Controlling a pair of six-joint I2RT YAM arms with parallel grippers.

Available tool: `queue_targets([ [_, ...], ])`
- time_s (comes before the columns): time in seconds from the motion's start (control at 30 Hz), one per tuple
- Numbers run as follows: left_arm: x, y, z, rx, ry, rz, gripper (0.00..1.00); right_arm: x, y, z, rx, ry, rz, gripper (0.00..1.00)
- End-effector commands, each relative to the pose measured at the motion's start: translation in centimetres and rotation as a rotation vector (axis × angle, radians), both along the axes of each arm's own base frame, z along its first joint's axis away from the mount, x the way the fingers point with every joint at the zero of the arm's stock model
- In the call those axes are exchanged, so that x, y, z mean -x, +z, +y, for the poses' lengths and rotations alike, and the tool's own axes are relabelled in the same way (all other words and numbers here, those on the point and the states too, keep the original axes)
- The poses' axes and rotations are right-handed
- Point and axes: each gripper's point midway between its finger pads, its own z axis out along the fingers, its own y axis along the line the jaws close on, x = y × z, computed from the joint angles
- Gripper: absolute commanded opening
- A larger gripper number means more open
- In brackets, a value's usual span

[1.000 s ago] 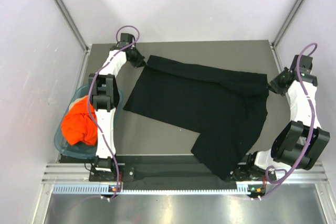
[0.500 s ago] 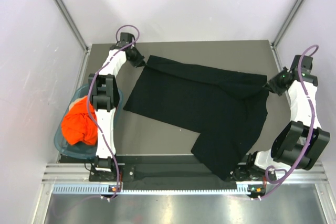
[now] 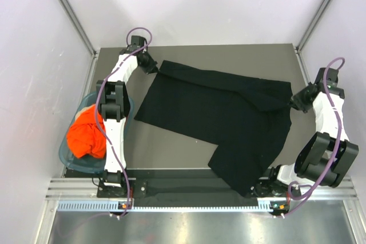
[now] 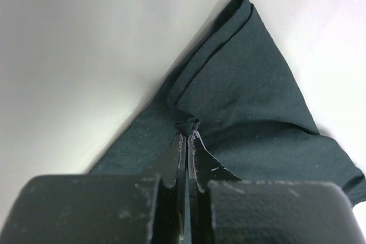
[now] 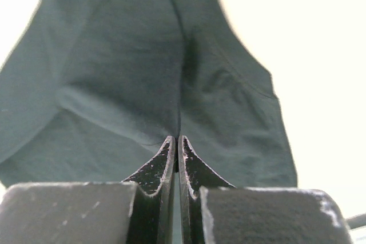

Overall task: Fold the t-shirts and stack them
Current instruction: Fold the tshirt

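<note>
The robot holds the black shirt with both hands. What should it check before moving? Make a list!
1. Pinch of the left gripper on the black shirt: ok, shut on a corner.
2. Pinch of the right gripper: ok, shut on its edge.
3. Shirt lying flat: not ok, a fold near the right gripper.
4. Way clear of the orange shirt: ok, it's in the basket.

A black t-shirt (image 3: 223,112) is spread across the dark table (image 3: 189,52), one part reaching past the near edge. Its far left corner is met by the left gripper (image 3: 153,68), its right edge by the right gripper (image 3: 294,101). An orange t-shirt (image 3: 86,132) is bundled in a teal basket (image 3: 64,155).
</note>
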Motion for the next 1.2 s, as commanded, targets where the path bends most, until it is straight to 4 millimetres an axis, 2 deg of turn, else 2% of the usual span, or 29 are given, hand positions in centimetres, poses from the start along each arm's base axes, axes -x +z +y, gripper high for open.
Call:
queue_targets([
  [0.0, 0.2, -0.1, 1.1, -0.032, 0.008, 0.005, 0.00, 1.4, 0.0, -1.3, 0.074, -0.012, 0.030, 0.00],
  [0.4, 0.3, -1.0, 1.1, -0.039, 0.005, 0.019, 0.00, 4.3, -4.4, -0.8, 0.061, 0.022, 0.176, 0.00],
  [0.67, 0.4, -1.5, 1.1, -0.038, 0.005, 0.029, 0.00, 4.8, -5.3, -0.8, 0.068, 0.020, 0.185, 0.00],
  [0.8, 0.4, -1.6, 1.1, -0.036, 0.008, 0.031, 0.00, 5.3, -6.6, -0.2, 0.036, 0.023, 0.208, 0.00],
  [0.97, 0.3, -1.4, 1.2, -0.040, 0.010, 0.026, 0.00, 5.0, -6.2, -0.1, 0.035, 0.016, 0.179, 0.00],
  [1.17, 0.5, -1.6, 1.1, -0.038, 0.006, 0.033, 0.00, 4.3, -4.1, 0.1, 0.031, 0.009, 0.111, 0.00],
])
